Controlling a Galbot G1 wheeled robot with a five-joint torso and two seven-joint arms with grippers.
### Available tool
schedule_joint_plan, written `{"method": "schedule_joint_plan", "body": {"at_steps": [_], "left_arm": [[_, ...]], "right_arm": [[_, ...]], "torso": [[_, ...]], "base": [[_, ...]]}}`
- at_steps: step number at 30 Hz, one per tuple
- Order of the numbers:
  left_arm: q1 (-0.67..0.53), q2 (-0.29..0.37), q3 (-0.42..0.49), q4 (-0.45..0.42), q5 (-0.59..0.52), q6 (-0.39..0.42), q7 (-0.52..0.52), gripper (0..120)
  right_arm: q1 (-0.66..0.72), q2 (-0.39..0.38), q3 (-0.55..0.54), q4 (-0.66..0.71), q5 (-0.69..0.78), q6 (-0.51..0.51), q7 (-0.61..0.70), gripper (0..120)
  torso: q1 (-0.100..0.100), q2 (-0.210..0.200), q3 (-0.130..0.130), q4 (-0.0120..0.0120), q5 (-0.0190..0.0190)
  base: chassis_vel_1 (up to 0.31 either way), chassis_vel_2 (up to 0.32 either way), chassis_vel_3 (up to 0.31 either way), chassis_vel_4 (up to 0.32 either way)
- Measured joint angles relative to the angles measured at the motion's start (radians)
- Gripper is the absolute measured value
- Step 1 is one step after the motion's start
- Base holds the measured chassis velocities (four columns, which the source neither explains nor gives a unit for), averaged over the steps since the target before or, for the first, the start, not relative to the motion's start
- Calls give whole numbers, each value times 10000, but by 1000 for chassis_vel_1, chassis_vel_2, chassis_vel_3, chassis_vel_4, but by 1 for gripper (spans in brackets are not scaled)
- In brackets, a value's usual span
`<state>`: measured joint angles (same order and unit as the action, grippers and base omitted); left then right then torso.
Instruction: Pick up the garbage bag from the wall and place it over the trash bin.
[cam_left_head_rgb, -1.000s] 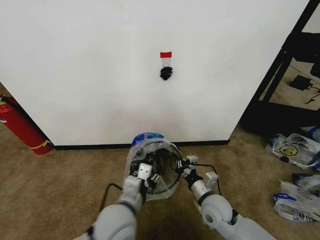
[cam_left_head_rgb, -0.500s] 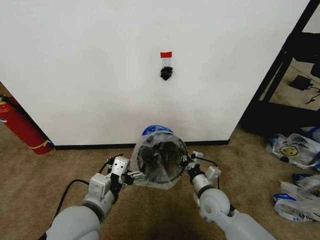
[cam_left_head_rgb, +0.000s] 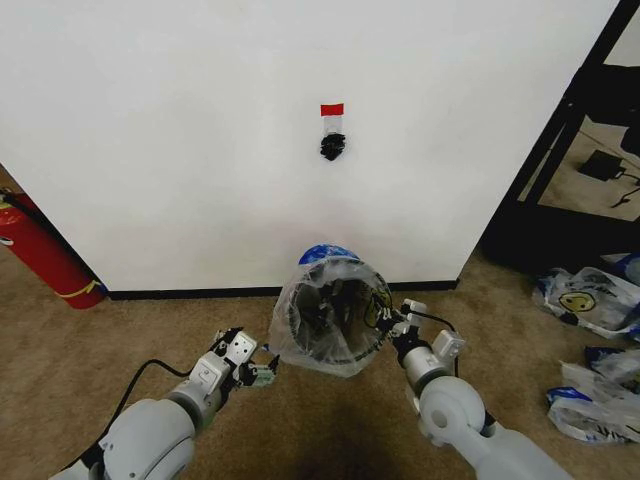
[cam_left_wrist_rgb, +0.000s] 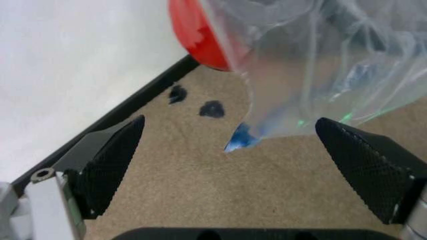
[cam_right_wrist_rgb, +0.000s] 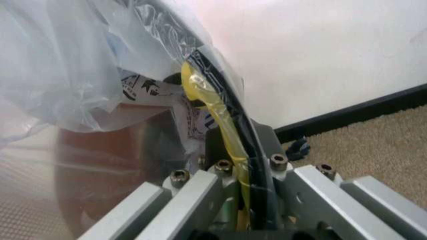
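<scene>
Brown carpet (cam_left_head_rgb: 120, 340) met the wall (cam_left_head_rgb: 200, 150). The right gripper (cam_left_head_rgb: 392, 323) pinched the garbage bag (cam_left_head_rgb: 330, 320) at the rim of the trash bin (cam_left_wrist_rgb: 193, 35), its mouth tilted upward; the left gripper (cam_left_head_rgb: 262, 373) stood open, just beside.

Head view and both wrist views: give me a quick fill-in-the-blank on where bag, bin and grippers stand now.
1. The garbage bag is draped over the ____.
2. The left gripper is ____, apart from the bag.
3. The right gripper is shut on the bag at the bin's ____.

Missing words: trash bin; open; rim
</scene>
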<state>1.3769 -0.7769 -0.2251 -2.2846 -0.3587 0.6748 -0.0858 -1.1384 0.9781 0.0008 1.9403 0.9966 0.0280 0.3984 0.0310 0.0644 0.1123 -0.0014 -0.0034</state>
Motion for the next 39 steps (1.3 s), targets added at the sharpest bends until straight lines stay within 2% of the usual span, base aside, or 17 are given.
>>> {"method": "schedule_joint_plan", "body": {"at_steps": [9, 13, 15, 16, 18, 24, 28, 33, 37, 39], "left_arm": [[-108, -104, 31, 204, 377, -135, 525, 100], [12, 40, -515, 650, 1607, -292, 1531, 100], [19, 45, -546, 684, 1683, -318, 1602, 100], [73, 59, -776, 945, 2266, -592, 2144, 100], [130, 57, -916, 1196, 2689, -986, 2560, 100], [139, -94, -877, 1163, 2137, -1190, 2694, 100], [155, -288, -859, 1074, 1833, -1461, 3395, 100], [84, -396, -836, 1078, 1453, -1801, 3518, 100], [36, -432, -800, 1238, 1359, -1978, 3498, 82], [36, -435, -799, 1259, 1364, -2000, 3498, 81]], "right_arm": [[-2, 19, -88, 108, -160, -56, -61, 0], [-35, -28, -44, 169, -317, -108, -98, 0], [-37, -29, -43, 170, -321, -109, -99, 0], [-93, -55, -31, 201, -391, -108, -119, 0], [-161, -65, -18, 238, -444, -109, -149, 0], [-198, -25, 40, 290, -462, -108, -146, 0], [-189, -10, 40, 313, -466, -108, -117, 0], [-183, 3, 12, 319, -487, -114, -99, 0], [-160, 24, 3, 323, -494, -125, -79, 0], [-157, 27, 3, 323, -494, -125, -79, 0]], "torso": [[0, 0, 0, 0, 0], [0, 0, 0, 1, 0], [0, 0, 0, 1, 0], [0, 0, 0, 0, -2], [0, 0, 0, 0, -1], [0, 0, 0, 0, 0], [0, 0, 0, 0, -1], [0, 0, 0, 0, 0], [0, 0, 0, 0, 0], [0, 0, 0, 0, 0]], "base": [[0, 0, 0, 0], [0, 0, 0, 0], [0, 0, 0, 0], [0, 0, 0, 0], [0, 0, 0, 0], [0, 0, 0, 0], [0, 0, 0, 0], [0, 0, 0, 0], [0, 0, 0, 0], [0, 0, 0, 0]]}}
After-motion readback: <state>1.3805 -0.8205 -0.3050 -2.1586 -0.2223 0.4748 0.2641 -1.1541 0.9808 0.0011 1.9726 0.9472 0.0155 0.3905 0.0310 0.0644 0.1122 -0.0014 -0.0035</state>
